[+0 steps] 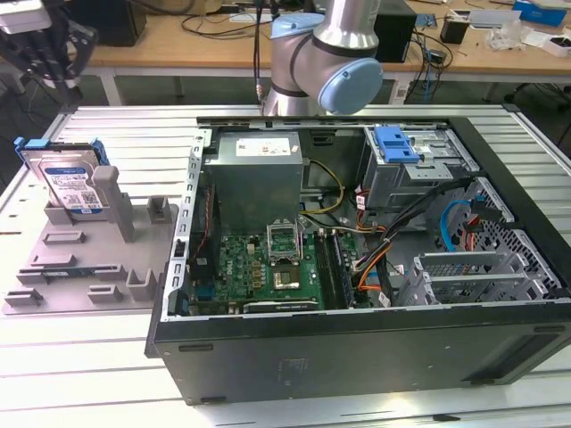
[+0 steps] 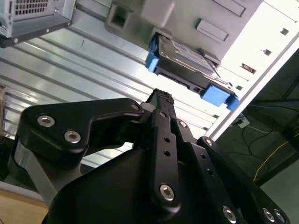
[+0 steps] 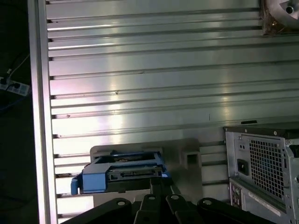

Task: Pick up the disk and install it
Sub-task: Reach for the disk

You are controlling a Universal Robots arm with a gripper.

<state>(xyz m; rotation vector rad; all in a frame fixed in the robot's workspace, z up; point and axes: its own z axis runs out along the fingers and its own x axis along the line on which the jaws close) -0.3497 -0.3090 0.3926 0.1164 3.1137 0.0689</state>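
The disk point(image 1: 71, 183) is a silver drive with a white-and-blue label in a blue carrier frame. It stands tilted in the grey slotted fixture point(image 1: 80, 259) on the table at the exterior view's left. My black gripper point(image 1: 55, 71) hangs in the air above and slightly behind it, apart from it. Both wrist views look down past the gripper point(image 2: 161, 98) point(image 3: 159, 186) at the disk point(image 2: 187, 56) point(image 3: 124, 168), seen edge-on in the fixture point(image 2: 224, 18) point(image 3: 187, 154). Nothing shows in the gripper.
An open computer case point(image 1: 357, 357) lies on the ribbed aluminium table point(image 1: 107, 374) beside the fixture, with motherboard, power supply and cables exposed. A blue carrier point(image 1: 397, 143) sits in its drive cage at the far side. The case's rear corner point(image 3: 261, 163) is near the fixture.
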